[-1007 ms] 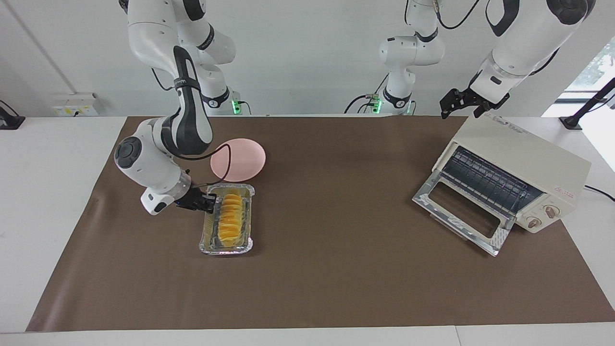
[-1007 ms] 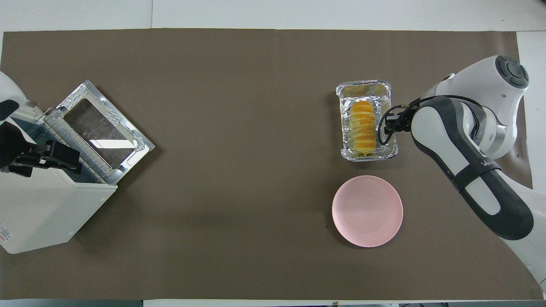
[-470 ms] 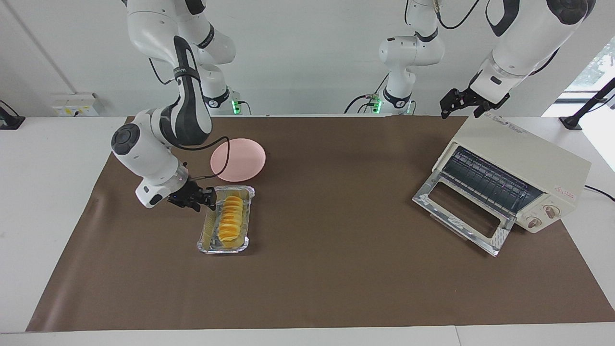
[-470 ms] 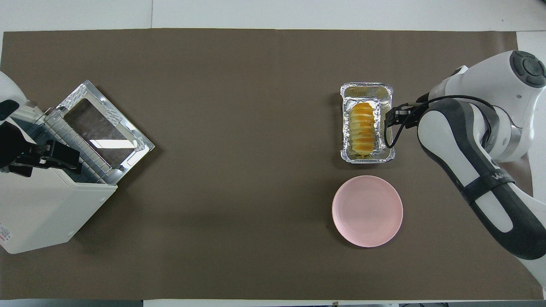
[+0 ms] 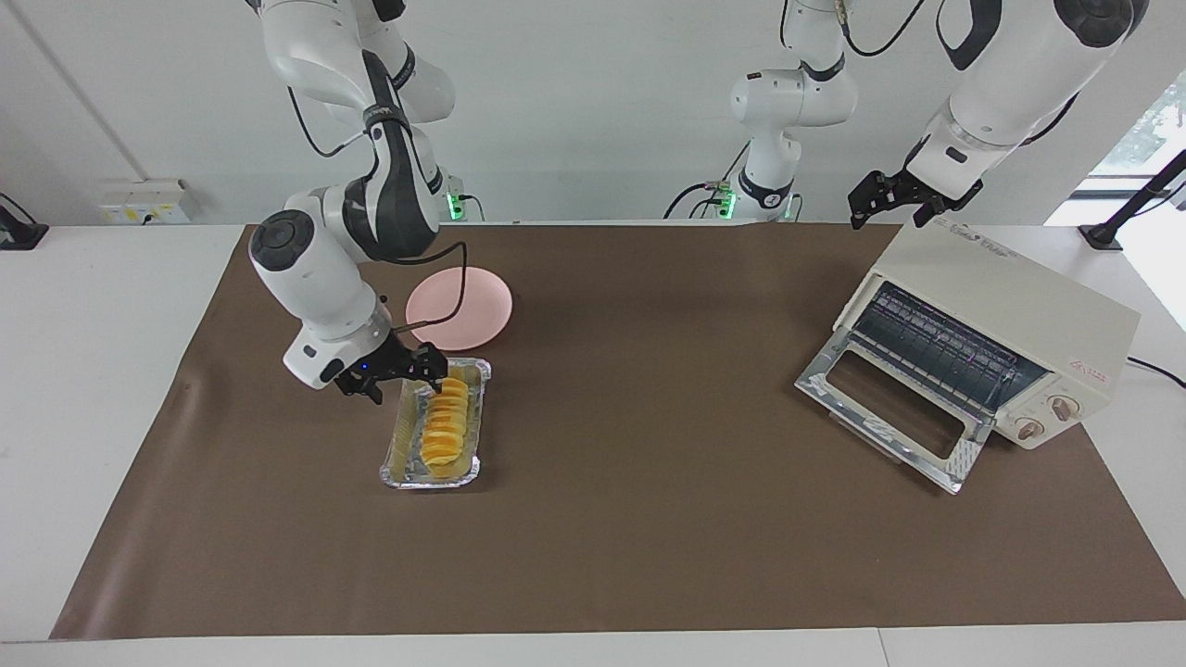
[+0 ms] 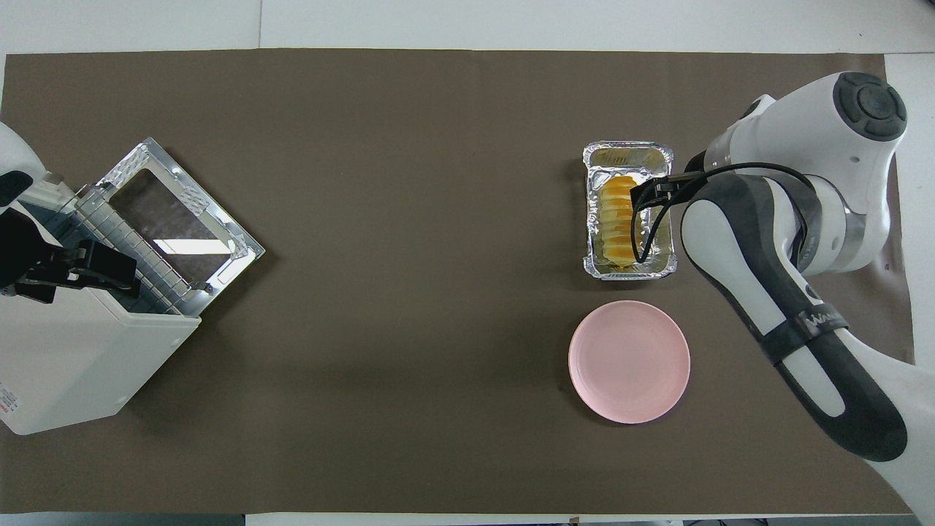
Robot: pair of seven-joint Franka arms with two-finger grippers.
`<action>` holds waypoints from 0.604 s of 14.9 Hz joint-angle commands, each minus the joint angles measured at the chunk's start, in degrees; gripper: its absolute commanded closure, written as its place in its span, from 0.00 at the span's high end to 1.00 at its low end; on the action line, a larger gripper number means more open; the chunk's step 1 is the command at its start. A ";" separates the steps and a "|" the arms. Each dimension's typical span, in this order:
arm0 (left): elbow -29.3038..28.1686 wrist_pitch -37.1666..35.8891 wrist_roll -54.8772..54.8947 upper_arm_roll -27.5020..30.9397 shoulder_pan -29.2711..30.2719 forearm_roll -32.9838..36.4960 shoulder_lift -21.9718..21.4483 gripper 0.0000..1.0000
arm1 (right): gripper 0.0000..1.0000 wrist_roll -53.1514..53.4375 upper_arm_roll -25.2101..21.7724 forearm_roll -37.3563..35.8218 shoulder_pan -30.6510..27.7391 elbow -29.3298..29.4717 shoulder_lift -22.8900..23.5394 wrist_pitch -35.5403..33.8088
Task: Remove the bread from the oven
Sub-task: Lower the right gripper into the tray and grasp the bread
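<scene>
The golden ridged bread [image 5: 442, 421] [image 6: 618, 219] lies in a silver foil tray [image 5: 397, 445] [image 6: 628, 151] on the brown mat, toward the right arm's end of the table. My right gripper [image 5: 404, 373] [image 6: 644, 193] hangs open just over the tray's side, toward the end of the bread farther from the robots, holding nothing. The cream oven [image 5: 1010, 301] [image 6: 66, 365] stands toward the left arm's end with its glass door [image 5: 885, 408] [image 6: 175, 219] dropped open and its rack bare. Above the oven's top my left gripper [image 5: 891, 206] [image 6: 77, 267] waits, open and empty.
A round pink plate [image 5: 460, 306] [image 6: 629, 361] sits beside the tray, nearer to the robots. The brown mat [image 5: 649, 519] covers most of the table between the tray and the oven.
My right gripper opened, let go of the tray's rim, rose and swung over the tray toward the bread. The tray settled slightly. The left arm has not moved.
</scene>
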 commanded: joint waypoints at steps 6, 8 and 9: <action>-1.10 0.90 0.25 -0.16 0.23 0.75 -1.11 1.00 | 0.96 2.06 0.34 0.17 -0.37 -4.74 3.11 6.21; -1.10 0.90 0.25 -0.16 0.23 0.75 -1.02 1.00 | 0.96 2.78 0.43 0.26 -0.37 -5.01 3.20 6.92; -1.10 0.90 0.34 -0.16 0.23 0.75 -1.11 1.00 | 0.95 2.95 0.43 0.52 -0.37 -5.01 3.38 6.92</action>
